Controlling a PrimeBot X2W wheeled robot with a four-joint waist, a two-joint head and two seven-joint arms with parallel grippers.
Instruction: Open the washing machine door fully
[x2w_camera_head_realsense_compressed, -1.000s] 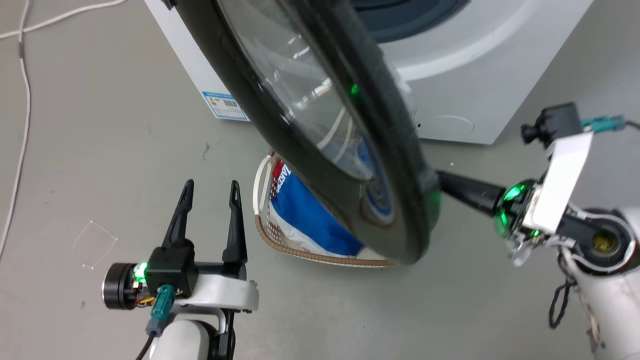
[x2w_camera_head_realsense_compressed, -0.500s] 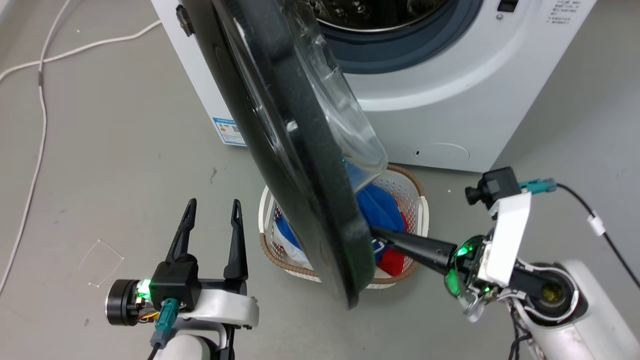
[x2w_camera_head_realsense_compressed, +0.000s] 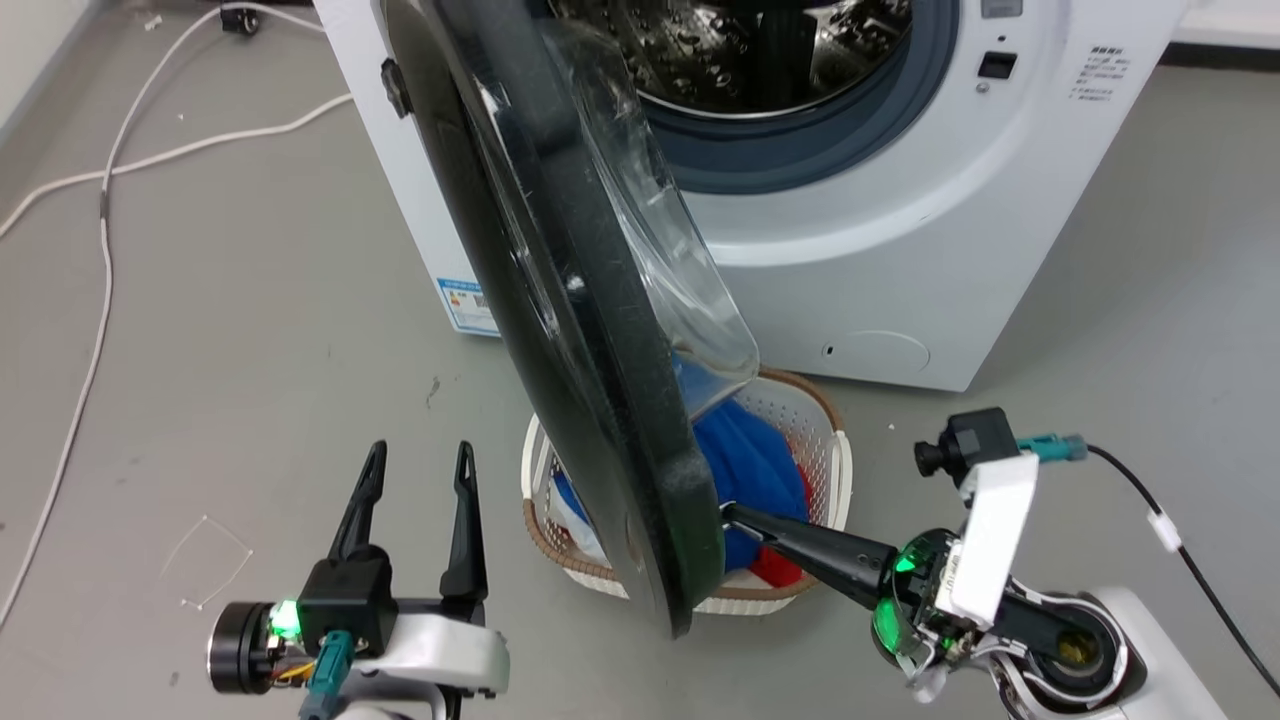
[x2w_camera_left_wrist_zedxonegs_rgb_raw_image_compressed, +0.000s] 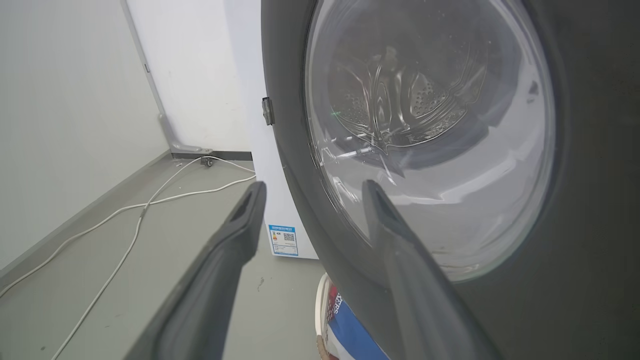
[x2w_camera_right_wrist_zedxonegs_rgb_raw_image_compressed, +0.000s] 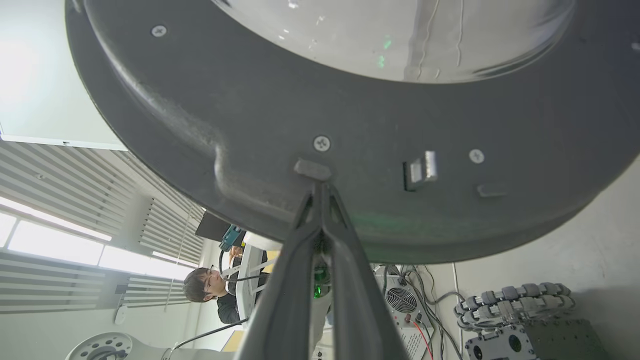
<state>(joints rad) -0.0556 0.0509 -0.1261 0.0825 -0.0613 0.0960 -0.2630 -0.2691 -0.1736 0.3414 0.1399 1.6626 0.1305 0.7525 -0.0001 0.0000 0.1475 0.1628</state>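
My right pincer (x2w_camera_head_realsense_compressed: 728, 512), fingers pressed together on nothing, pushes its tip against the inner face of the washing machine door (x2w_camera_head_realsense_compressed: 570, 330) near its free edge. In the last second the door has swung outward, baring the steel drum (x2w_camera_head_realsense_compressed: 740, 60); roughly half open, more pushing seems needed. My left pincer (x2w_camera_head_realsense_compressed: 412, 480) hangs wide.

Right claw (x2w_camera_head_realsense_compressed: 728, 513) touches lower edge of the washing machine door (x2w_camera_head_realsense_compressed: 560, 300)

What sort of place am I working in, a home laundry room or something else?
Probably a lab or test room, not a home: the washing machine stands on a bare grey floor with loose cables, and the right wrist view shows a person near fan-cooled electronics.
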